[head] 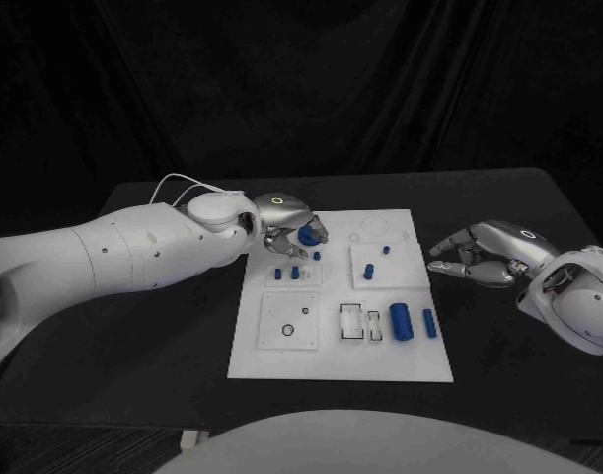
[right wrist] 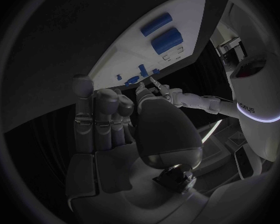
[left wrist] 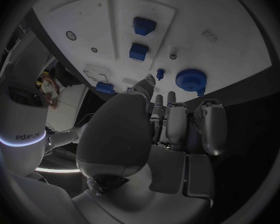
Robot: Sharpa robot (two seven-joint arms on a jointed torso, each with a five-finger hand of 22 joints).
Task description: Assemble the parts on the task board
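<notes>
Left hand [head: 290, 229] is hovering over the far-left corner of the task board [head: 341, 355], fingers apart and gripping nothing, just beside a round blue part [left wrist: 191, 79]. Right hand [head: 475, 259] is sitting off the board's right edge, fingers loosely curled and holding nothing that I'm seeing, while two blue cylinders [head: 403, 321] are lying near the board's right side.

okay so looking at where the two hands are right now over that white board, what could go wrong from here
1. The left hand hovers low over the task board's far left corner, close to a round blue part and small blue pegs; a careless descent might knock them.
2. The right hand waits beside the board's right edge with fingers curled; sweeping inward, it could roll the loose blue cylinders.
</notes>
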